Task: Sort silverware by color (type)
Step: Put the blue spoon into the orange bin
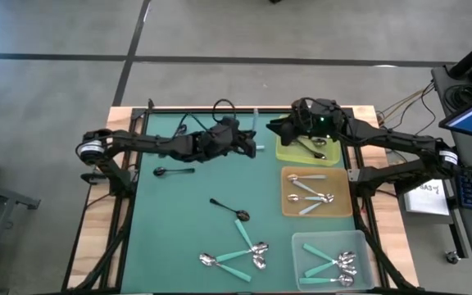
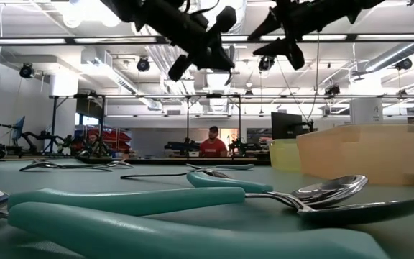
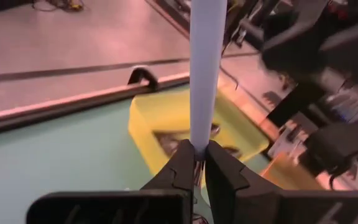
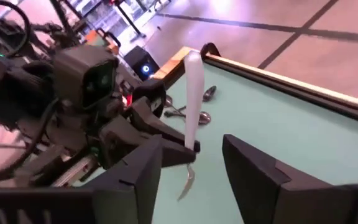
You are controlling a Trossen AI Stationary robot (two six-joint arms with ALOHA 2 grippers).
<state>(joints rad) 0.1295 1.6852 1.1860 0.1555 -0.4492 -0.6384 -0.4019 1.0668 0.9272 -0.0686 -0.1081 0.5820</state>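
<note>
My left gripper is squeezed tight on a light blue spoon. It hangs in the air over the far end of the green table, just beside the yellow tray. The spoon's long handle points away from me, and its shiny bowl hangs under the fingers. My right gripper is close by, over the yellow tray, with its fingers wide apart and holding nothing. It faces the spoon. The orange tray with other blue spoons lies nearer me and off to the right, so I think the spoon goes there.
</note>
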